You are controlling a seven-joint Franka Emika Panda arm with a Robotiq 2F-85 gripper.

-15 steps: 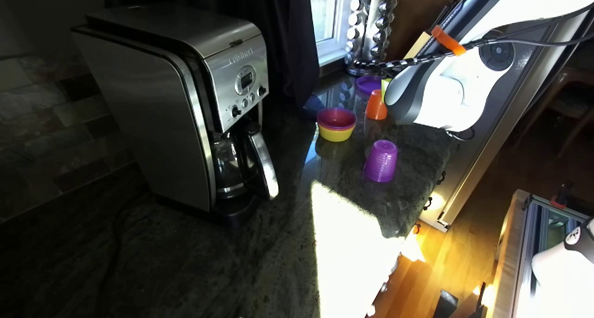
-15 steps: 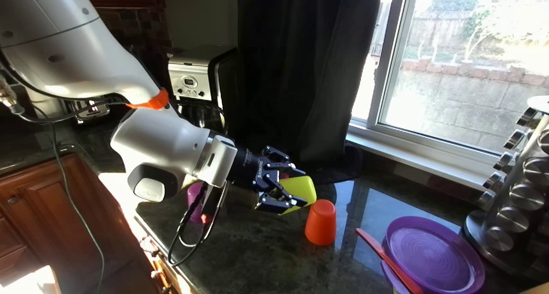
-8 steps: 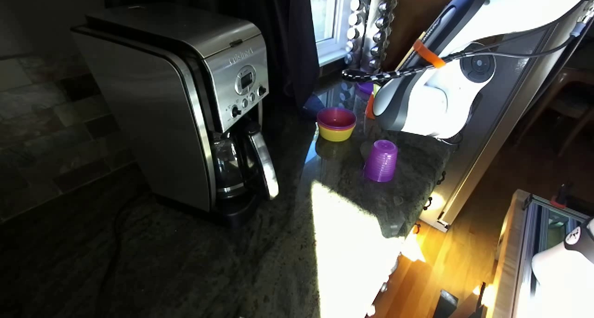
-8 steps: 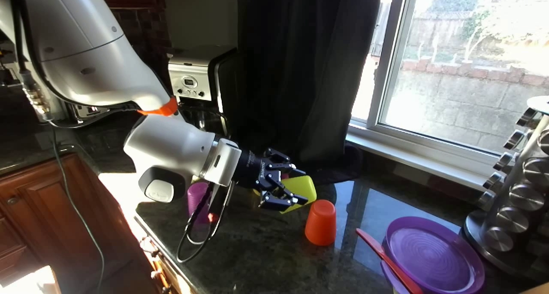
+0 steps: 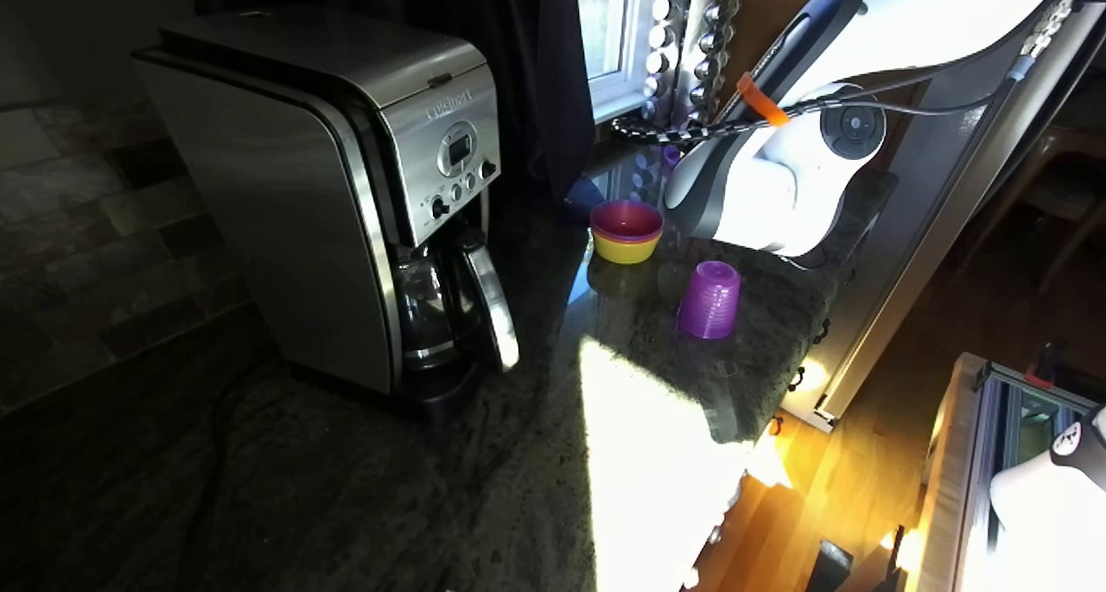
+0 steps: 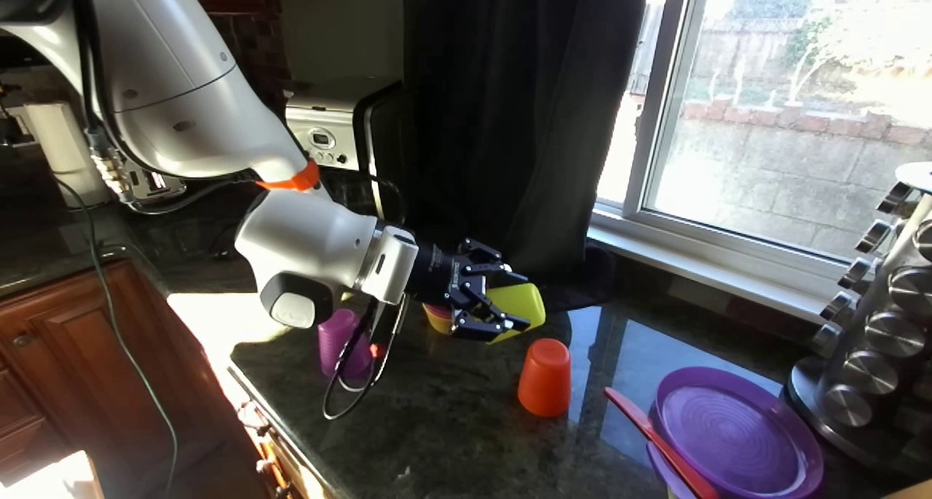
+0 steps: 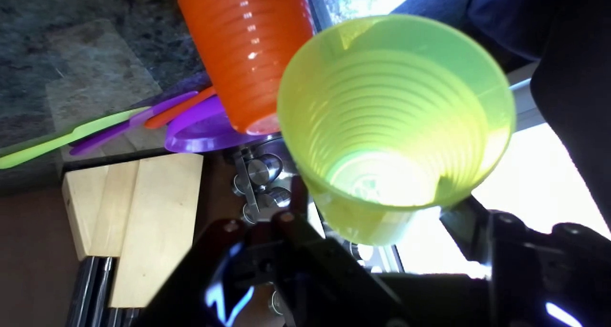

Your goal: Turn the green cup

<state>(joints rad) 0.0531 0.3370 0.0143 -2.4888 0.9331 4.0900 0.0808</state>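
Observation:
The green cup (image 6: 526, 304) is lime-green and held in the air on its side, tilted, above the counter. My gripper (image 6: 518, 300) is shut on it, with a finger on either side. In the wrist view the cup (image 7: 382, 93) turns its open mouth to the camera, and the gripper (image 7: 379, 204) grips its wall. The orange cup (image 6: 545, 379) stands upside down on the counter just below and beside the held cup; it also shows in the wrist view (image 7: 248, 50). The purple cup (image 5: 710, 300) stands upside down. In an exterior view the arm hides the gripper and green cup.
Stacked bowls (image 5: 626, 245) stand near the purple cup. A purple plate (image 6: 735, 430) with a red knife (image 6: 659, 441) lies near the spice rack (image 6: 885, 331). A coffee maker (image 5: 337, 203) stands by the dark curtain (image 6: 524, 120). A knife block (image 7: 138, 222) shows in the wrist view.
My gripper has moved slightly up and to the right with the green cup still in it. The arm has shifted and now covers the orange cup in an exterior view.

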